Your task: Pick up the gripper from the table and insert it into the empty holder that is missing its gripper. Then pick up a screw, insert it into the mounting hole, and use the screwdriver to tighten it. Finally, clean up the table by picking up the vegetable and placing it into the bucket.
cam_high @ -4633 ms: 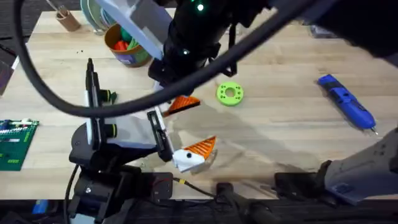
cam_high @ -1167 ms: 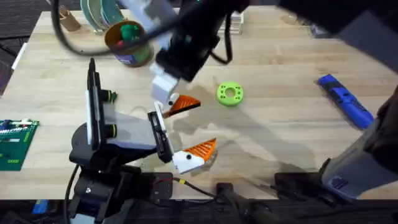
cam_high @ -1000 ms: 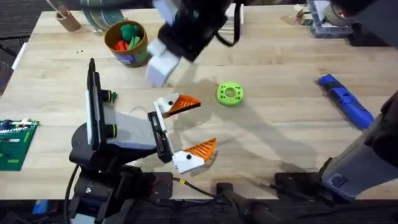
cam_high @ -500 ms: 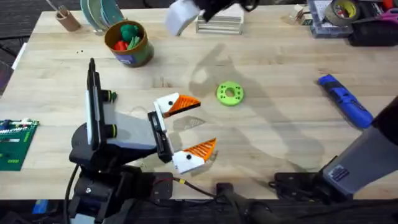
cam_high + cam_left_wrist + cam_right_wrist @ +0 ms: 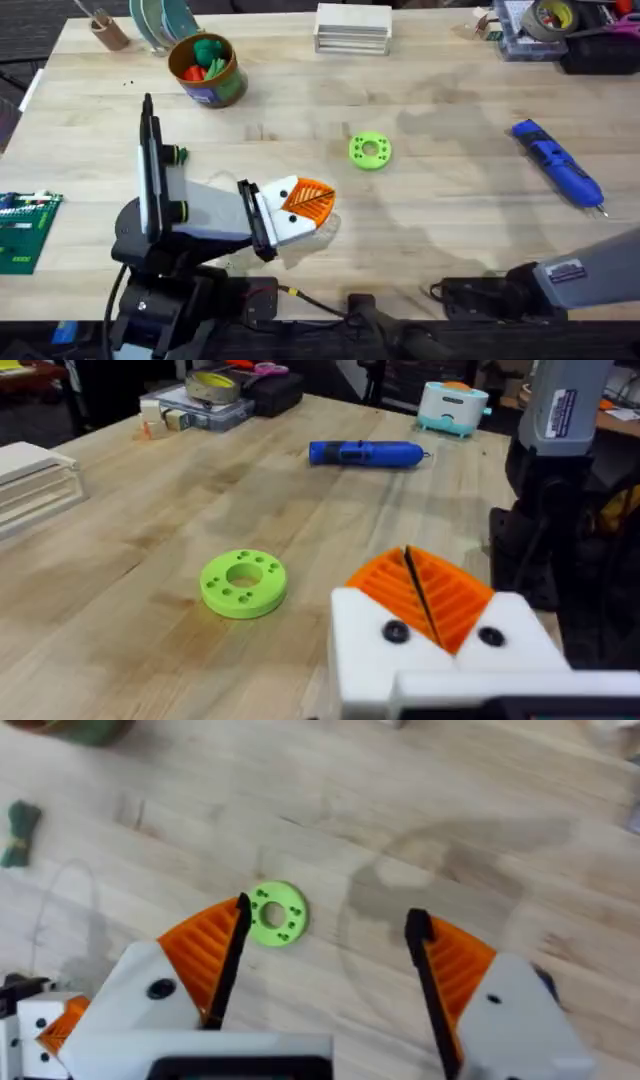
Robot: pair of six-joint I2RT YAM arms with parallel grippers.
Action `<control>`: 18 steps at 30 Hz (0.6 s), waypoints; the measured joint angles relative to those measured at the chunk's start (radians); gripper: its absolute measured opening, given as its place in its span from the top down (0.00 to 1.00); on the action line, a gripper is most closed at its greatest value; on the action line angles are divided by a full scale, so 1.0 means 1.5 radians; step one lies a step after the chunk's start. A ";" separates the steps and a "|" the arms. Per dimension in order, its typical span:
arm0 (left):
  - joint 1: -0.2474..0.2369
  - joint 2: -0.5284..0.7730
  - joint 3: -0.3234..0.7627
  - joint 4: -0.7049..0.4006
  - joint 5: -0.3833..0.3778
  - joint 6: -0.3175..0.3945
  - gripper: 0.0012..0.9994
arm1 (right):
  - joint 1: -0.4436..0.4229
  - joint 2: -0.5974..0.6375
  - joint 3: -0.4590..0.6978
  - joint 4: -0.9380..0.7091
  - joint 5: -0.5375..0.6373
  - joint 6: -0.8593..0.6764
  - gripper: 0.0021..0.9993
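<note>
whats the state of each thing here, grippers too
left gripper: shut, orange pads pressed together
right gripper: open, nothing between its fingers
screwdriver: lying flat on the table, untouched
bucket: upright, green and red items inside
green ring: lying flat on the table

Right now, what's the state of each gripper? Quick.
Left gripper: shut, orange pads pressed together, holding nothing.
Right gripper: open, nothing between its fingers, above the green ring.
</note>
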 joint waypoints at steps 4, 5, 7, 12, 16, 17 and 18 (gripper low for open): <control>0.000 0.000 0.000 0.000 0.000 0.000 1.00 | -0.067 -0.049 0.001 -0.025 0.000 -0.014 0.02; 0.000 0.000 0.000 0.000 0.000 0.000 1.00 | -0.083 -0.059 0.001 -0.033 0.000 -0.019 0.02; 0.000 0.000 0.000 0.000 0.000 0.000 1.00 | -0.110 -0.074 -0.002 -0.045 0.000 -0.028 0.01; 0.000 0.000 0.000 0.000 0.000 0.000 1.00 | -0.161 -0.117 -0.069 -0.051 0.000 -0.047 0.01; 0.000 0.000 0.000 0.000 0.000 0.000 1.00 | -0.195 -0.162 -0.172 -0.032 0.000 -0.065 0.01; 0.000 0.000 0.000 0.000 0.000 0.000 1.00 | -0.206 -0.178 -0.207 -0.018 0.000 -0.067 0.01; 0.000 0.000 0.000 0.000 0.000 0.000 1.00 | -0.216 -0.193 -0.237 -0.006 0.000 -0.072 0.01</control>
